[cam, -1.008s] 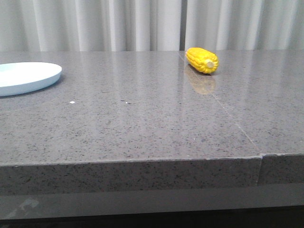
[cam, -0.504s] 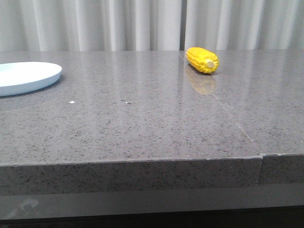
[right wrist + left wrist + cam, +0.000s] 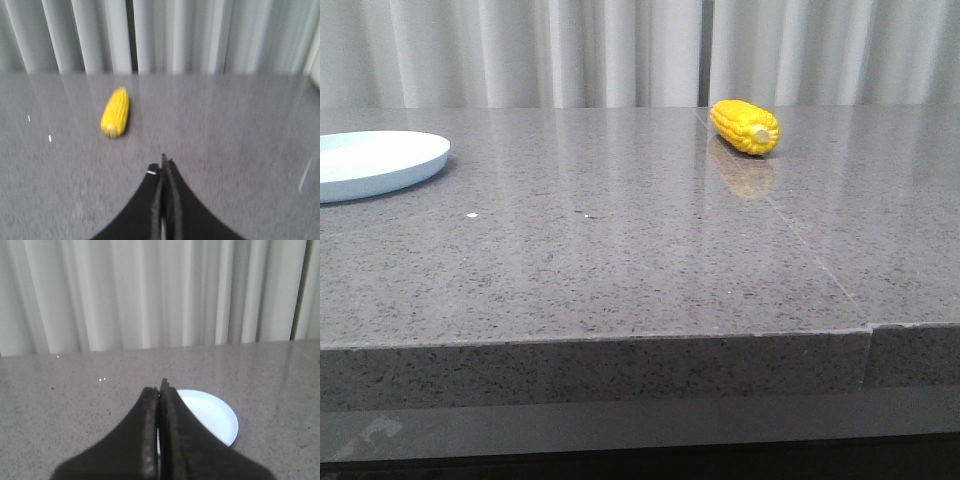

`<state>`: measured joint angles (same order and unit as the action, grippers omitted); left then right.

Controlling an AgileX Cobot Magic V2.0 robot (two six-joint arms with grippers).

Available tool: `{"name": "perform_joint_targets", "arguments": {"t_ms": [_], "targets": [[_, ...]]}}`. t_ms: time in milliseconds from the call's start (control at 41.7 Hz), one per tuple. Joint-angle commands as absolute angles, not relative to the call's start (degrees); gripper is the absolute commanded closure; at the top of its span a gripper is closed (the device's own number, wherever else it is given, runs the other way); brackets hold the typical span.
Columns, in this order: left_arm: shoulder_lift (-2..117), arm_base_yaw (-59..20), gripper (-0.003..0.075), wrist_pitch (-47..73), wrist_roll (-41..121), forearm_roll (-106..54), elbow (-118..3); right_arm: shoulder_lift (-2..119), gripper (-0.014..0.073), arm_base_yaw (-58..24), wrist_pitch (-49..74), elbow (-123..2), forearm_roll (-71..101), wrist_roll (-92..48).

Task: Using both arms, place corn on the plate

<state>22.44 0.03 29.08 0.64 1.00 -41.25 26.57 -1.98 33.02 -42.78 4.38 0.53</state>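
Observation:
The yellow corn (image 3: 746,126) lies on the grey stone table at the far right of middle, pale stub end toward the camera. It also shows in the right wrist view (image 3: 115,112), ahead of my right gripper (image 3: 162,161), which is shut and empty, well apart from it. The pale blue plate (image 3: 375,160) sits at the left edge of the table. In the left wrist view the plate (image 3: 212,416) lies just beyond my left gripper (image 3: 159,388), which is shut and empty and hides part of it. Neither gripper shows in the front view.
The table's front edge (image 3: 620,345) runs across the front view, with a seam (image 3: 800,240) between slabs on the right. Pale curtains (image 3: 620,50) hang behind the table. Small white specks (image 3: 472,215) lie near the plate.

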Motion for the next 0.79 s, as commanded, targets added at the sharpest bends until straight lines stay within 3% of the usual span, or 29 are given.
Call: {"name": "perform_joint_targets", "arguments": {"t_ms": [0,432,480,528,696,768], "targets": [[25.82,0.1,0.074,25.43,0.0,0.67,-42.95,31.57,0.0662,-1.64,32.29,-44.76,4.45,0.36],[33.16,0.1,0.0734,30.8,0.0,-0.45,-42.95,43.53,0.0629,-1.64,33.96,-44.76,4.45,-0.82],[33.6,0.1,0.07,31.55,0.0,-0.45,-42.95,43.82,0.0578,-1.64,34.17,-44.76,4.45,-0.92],[34.1,0.1,0.0644,32.14,0.0,-0.45,-42.95,43.82,0.0474,-1.64,34.38,-44.76,4.45,-1.03],[35.95,0.1,0.029,34.8,1.21,-0.35,-42.95,43.82,0.0081,-1.64,34.56,-44.76,4.45,-1.03],[36.75,0.1,0.0225,35.88,1.21,-0.35,-43.06,43.82,-0.0009,-1.64,34.56,-44.76,4.45,-1.03]]}}
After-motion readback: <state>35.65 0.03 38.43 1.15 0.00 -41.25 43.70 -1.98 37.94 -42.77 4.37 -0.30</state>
